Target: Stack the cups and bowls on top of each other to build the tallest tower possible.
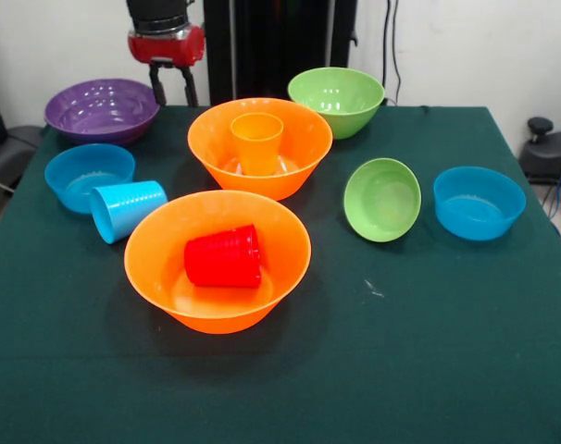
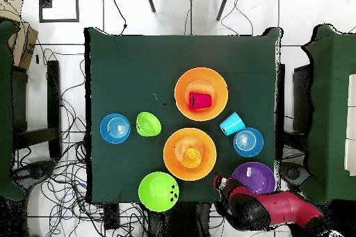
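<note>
Worktop (image 1: 429, 351): dark green cloth cover | cables (image 2: 62, 178): tangled on floor beside worktop | cardboard box (image 2: 21, 39): at floor edge, overhead view

Red cup (image 2: 199, 100) lying in orange bowl (image 2: 183, 92), purple bowl (image 2: 259, 173)

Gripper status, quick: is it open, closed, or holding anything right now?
Gripper: open, jaws apart and empty, hanging above the table's far edge beside the large glossy purple plastic bowl.

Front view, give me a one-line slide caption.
Unstacked bowls around two orange bowls: the nearer holds a tipped red cup, the farther an upright orange cup.
</note>
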`<action>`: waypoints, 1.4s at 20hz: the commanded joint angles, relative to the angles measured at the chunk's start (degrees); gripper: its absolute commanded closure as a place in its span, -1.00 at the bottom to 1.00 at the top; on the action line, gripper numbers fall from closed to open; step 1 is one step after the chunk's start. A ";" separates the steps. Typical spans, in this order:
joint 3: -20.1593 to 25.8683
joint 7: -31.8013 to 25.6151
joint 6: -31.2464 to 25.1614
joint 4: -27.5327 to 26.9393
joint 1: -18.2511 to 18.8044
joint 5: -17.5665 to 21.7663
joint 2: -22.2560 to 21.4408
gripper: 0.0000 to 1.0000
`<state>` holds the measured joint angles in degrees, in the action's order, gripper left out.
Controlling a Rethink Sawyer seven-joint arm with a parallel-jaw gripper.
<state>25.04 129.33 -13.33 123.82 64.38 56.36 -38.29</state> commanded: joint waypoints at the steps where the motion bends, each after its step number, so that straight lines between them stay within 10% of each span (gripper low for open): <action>1: -5.47 -0.65 -3.17 -7.82 -10.56 8.21 -3.51 -1.00; 15: -0.70 -13.15 -10.17 -0.08 -5.25 -2.30 -16.29 -1.00; 28: -7.73 -0.30 -5.60 -4.38 -14.42 5.65 -10.85 -1.00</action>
<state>18.25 129.33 -17.24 122.86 54.86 57.23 -51.99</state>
